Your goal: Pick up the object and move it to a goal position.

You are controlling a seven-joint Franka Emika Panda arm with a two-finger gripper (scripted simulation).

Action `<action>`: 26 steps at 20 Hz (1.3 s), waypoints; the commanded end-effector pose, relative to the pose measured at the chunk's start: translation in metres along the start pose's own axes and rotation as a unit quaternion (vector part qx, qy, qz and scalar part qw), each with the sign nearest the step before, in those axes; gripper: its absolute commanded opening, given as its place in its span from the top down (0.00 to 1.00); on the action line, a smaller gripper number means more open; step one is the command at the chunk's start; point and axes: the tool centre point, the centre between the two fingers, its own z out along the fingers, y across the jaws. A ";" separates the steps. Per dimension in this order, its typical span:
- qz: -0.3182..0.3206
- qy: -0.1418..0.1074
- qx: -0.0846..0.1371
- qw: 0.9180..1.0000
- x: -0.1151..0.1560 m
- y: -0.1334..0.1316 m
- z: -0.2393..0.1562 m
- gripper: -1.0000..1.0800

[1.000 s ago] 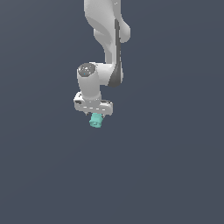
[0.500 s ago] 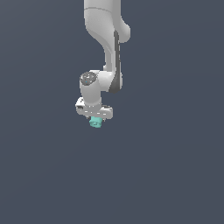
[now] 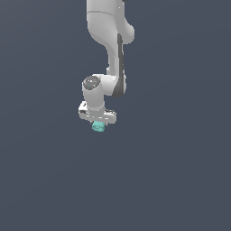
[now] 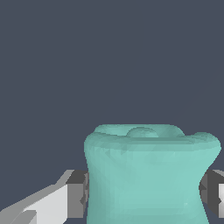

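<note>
The object is a small teal stubby cylinder (image 3: 98, 127) with a wider rim. It sits between the fingers of my white gripper (image 3: 98, 124), which hangs from the white arm in the middle of the exterior view. In the wrist view the teal object (image 4: 151, 175) fills the space between the two grey finger pads (image 4: 78, 194), which press on its sides. The gripper is shut on it, and it still rests on the dark surface.
A plain dark grey surface (image 3: 180, 180) lies all around. No other object or goal marker shows in either view.
The gripper has moved a little downward to the teal object. The fingers have closed on the object.
</note>
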 end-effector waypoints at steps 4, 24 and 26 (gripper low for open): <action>0.000 -0.001 0.000 1.000 0.000 0.000 0.001 1.00; 0.000 0.000 -0.001 1.000 0.026 -0.062 -0.092 1.00; 0.000 0.000 -0.001 1.000 0.032 -0.074 -0.110 1.00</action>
